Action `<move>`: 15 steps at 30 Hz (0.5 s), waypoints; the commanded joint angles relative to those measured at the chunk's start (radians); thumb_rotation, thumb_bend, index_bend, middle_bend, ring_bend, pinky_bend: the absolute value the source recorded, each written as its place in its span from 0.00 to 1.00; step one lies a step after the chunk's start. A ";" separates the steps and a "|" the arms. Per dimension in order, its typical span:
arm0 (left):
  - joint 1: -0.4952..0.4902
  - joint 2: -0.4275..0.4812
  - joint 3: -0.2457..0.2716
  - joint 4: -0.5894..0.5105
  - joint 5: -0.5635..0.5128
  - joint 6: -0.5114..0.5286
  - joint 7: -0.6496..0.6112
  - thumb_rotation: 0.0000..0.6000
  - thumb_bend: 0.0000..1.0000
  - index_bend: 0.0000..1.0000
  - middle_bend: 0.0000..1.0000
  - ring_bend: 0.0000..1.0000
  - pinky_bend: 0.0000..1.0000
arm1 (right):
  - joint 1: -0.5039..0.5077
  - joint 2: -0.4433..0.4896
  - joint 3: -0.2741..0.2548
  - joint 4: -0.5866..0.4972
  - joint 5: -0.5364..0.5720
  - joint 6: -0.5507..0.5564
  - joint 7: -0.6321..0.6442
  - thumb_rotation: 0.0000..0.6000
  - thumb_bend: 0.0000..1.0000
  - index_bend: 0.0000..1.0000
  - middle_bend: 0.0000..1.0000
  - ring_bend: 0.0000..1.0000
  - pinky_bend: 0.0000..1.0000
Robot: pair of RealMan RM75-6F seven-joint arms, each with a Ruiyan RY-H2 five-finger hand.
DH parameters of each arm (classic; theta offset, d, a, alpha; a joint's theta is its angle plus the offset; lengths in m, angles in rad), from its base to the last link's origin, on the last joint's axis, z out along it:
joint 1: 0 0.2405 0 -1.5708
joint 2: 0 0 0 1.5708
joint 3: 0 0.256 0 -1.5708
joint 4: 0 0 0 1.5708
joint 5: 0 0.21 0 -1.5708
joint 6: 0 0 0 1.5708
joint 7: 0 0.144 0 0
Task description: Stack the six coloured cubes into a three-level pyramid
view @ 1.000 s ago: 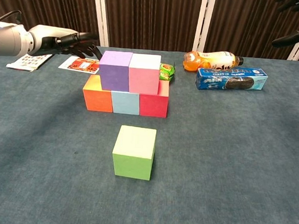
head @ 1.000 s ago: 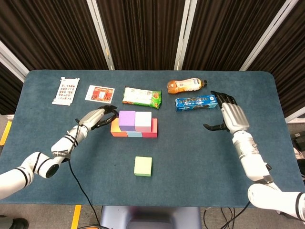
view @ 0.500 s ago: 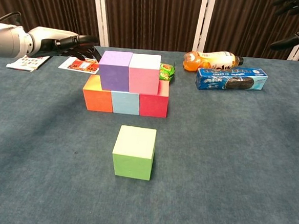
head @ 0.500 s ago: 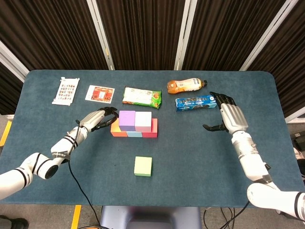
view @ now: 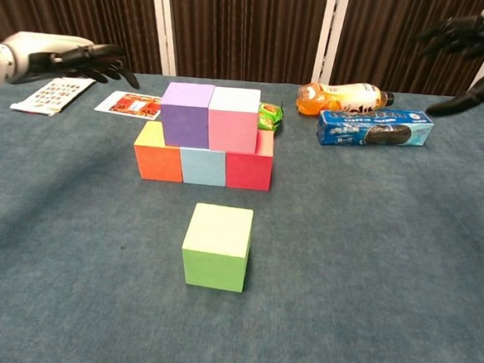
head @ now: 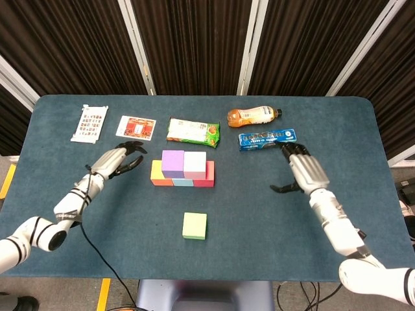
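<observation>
Hovering, your left hand [head: 117, 161]: fingers spreading, holding nothing
Right hand [head: 303, 172]: fingers spreading, holding nothing
Green cube [head: 194, 226]: sitting alone, near the table's [head: 272, 227] front edge

No legible text in either view.
Print is seen on the blue cookie box [view: 374, 128], the orange bottle [view: 345, 97], the green snack pack [head: 193, 130], the red-white card [head: 136, 127] and the white sheet [head: 89, 123] behind the cube stack [view: 206, 136], but none can be read.
</observation>
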 commanded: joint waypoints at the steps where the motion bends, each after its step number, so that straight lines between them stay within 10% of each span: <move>1: 0.070 0.032 0.012 -0.049 -0.031 0.093 0.074 0.00 0.31 0.24 0.07 0.00 0.04 | -0.013 -0.009 -0.044 -0.033 -0.080 -0.042 0.003 1.00 0.28 0.11 0.18 0.03 0.14; 15: 0.290 0.098 0.063 -0.214 0.000 0.404 0.208 0.07 0.33 0.24 0.09 0.00 0.04 | 0.004 -0.184 -0.148 -0.092 -0.177 -0.111 -0.057 1.00 0.27 0.22 0.20 0.07 0.26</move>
